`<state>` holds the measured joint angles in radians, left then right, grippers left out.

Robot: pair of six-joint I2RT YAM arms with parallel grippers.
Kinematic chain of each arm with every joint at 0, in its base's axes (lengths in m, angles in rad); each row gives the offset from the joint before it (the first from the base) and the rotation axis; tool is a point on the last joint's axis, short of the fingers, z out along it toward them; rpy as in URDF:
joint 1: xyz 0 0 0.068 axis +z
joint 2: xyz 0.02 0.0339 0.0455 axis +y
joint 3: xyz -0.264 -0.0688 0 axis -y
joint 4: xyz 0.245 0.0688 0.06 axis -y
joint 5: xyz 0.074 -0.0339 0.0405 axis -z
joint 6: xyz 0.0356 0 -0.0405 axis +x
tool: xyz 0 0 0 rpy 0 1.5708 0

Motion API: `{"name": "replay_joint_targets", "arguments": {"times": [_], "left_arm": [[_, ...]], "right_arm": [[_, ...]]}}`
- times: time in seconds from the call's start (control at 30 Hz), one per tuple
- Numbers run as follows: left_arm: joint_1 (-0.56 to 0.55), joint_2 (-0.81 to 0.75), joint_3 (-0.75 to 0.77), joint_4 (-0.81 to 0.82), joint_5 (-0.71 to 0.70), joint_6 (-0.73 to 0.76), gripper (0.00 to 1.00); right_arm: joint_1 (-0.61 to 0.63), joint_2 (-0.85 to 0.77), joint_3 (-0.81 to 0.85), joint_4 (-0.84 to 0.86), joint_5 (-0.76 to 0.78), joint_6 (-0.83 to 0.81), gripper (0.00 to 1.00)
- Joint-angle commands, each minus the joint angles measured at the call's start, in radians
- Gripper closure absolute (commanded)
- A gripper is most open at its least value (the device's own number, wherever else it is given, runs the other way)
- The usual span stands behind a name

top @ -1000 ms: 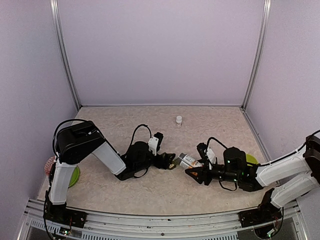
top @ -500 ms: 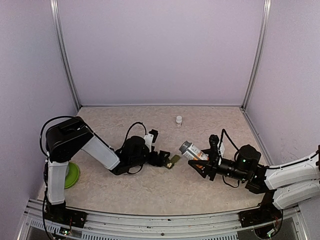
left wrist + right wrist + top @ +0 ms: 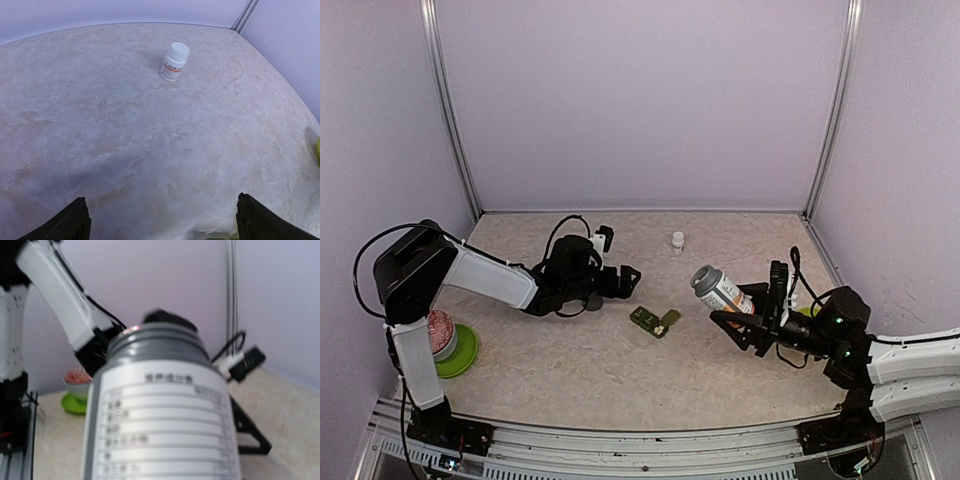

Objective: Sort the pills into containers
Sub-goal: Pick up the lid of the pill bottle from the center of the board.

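Right fingers clamp a tilted grey-topped bottle above the worktop.
Left fingers gape empty; olive pill box lies mid-frame between the arms, lids too small to read.

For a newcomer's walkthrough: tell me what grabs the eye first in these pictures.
The right gripper holds a large white-labelled bottle tilted in the air over the table's right side; the bottle fills the right wrist view. Near the middle of the table lies the small olive-green pill box, with the left gripper wide open close by, to its left. A small white bottle stands alone toward the back wall.
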<state>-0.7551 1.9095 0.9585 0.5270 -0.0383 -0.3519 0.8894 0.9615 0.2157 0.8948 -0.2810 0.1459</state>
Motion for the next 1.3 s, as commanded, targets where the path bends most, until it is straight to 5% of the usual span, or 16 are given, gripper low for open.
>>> {"name": "replay_joint_targets", "arguments": {"times": [0.0,0.43,1.13,1.27], "left_arm": [[0.021,-0.036,0.064,-0.267,-0.098,-0.012,0.01],[0.031,-0.030,0.074,-0.492,-0.216,-0.049,0.01],[0.022,-0.010,0.056,-0.541,-0.211,-0.093,0.32],[0.019,-0.011,0.059,-0.562,-0.234,-0.092,0.30]], "right_arm": [[-0.007,-0.046,0.013,0.062,-0.024,-0.040,0.75],[-0.007,-0.098,0.007,0.020,-0.050,-0.046,0.75],[-0.006,-0.115,-0.001,0.006,-0.031,-0.048,0.75],[-0.006,-0.118,0.001,-0.001,-0.026,-0.050,0.75]]}}
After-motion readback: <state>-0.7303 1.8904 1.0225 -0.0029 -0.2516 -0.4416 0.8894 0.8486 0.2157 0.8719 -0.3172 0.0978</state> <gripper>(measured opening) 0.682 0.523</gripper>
